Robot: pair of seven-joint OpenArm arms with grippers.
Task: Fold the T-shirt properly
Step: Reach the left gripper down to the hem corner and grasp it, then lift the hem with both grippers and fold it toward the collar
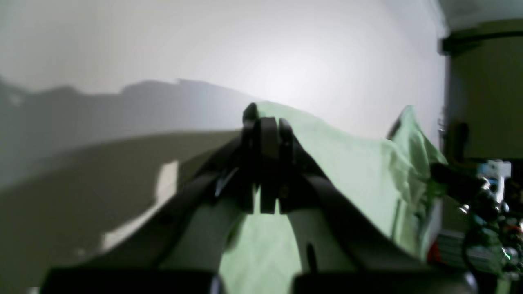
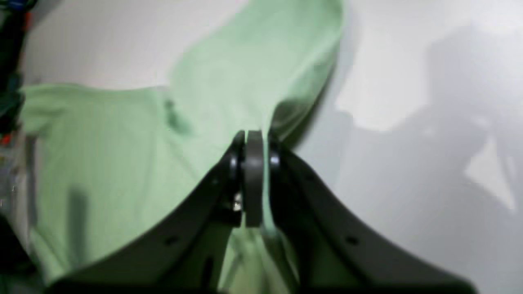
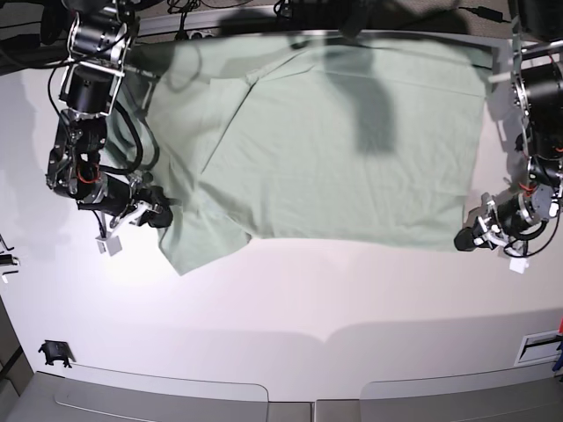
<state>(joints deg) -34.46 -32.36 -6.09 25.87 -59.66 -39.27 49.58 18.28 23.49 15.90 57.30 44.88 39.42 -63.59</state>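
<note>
both tools, left tool and right tool, pinch the t-shirt edges.

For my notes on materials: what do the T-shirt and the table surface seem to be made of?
T-shirt: probably a soft knit such as cotton, matte pale green; it drapes and creases loosely where the right claw pinches it.
Table: apparently a hard, smooth white board, perhaps laminate; it shows clean shadows and a faint sheen.

The T-shirt, pale sage green, lies spread nearly flat along the far edge of the white tabletop. One sleeve points toward the near-left, and soft wrinkles run near the collar.
</note>
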